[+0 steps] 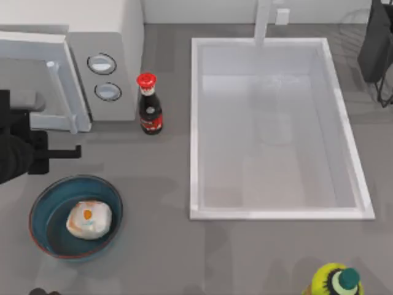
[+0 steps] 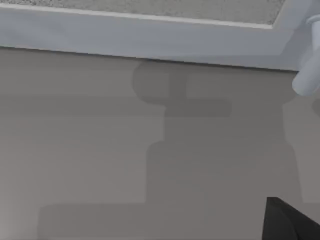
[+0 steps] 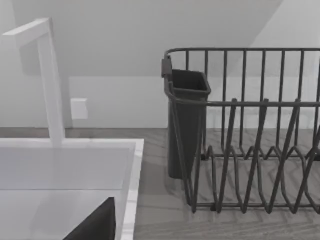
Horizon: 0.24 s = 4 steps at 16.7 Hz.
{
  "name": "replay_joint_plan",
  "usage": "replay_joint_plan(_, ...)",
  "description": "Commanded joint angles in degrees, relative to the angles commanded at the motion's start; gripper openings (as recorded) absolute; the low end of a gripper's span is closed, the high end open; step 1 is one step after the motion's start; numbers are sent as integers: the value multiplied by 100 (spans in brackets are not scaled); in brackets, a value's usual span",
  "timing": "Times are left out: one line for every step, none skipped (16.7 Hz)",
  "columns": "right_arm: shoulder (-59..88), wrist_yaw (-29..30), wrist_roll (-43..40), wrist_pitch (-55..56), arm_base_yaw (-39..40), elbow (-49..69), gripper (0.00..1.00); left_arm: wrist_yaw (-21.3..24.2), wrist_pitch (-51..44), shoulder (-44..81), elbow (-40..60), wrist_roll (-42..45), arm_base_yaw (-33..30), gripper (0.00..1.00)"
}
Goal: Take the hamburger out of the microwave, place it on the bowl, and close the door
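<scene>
Already the hamburger (image 1: 88, 220) sits inside the bowl (image 1: 43, 212) at the near left of the desk (image 1: 159, 246), so you should judge the placing done and the closing of the door (image 1: 37, 52) as the step in hand. That door stands swung out from the microwave (image 1: 116, 55) at the far left, its pale bar handle (image 1: 63, 98) facing the near side. Your left claw (image 1: 73, 152) hovers just near of the door's free edge, between door and bowl, apart from both as far as the top view allows. To close well, you would bring the claw against the outer face of the door close to the handle end, where leverage is best, and push steadily along the door's arc toward the dial panel (image 1: 104, 78); keep the arm clear of the bowl on the near side and of the soy-sauce bottle (image 1: 149, 106) standing just right of the microwave. The left claw holds nothing visible, but how far its fingers are parted cannot be told from these views; the left wrist view gives bare desk and a pale edge beyond. Your right arm (image 1: 376, 43) is parked at the far right beside the sink (image 1: 196, 123), its claw's opening likewise undeterminable.
</scene>
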Motion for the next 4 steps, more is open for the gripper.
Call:
replay_joint_plan(0, 0, 0, 0, 0, 0, 100, 14, 90, 180, 121, 16, 18, 0)
replay_joint_plan(0, 0, 0, 0, 0, 0, 100, 25, 156, 301, 209, 27, 32, 0)
replay_joint_plan(0, 0, 0, 0, 0, 0, 100, 30, 191, 361, 256, 33, 39, 0)
replay_joint_plan(0, 0, 0, 0, 0, 0, 100, 31, 196, 369, 262, 34, 40, 0)
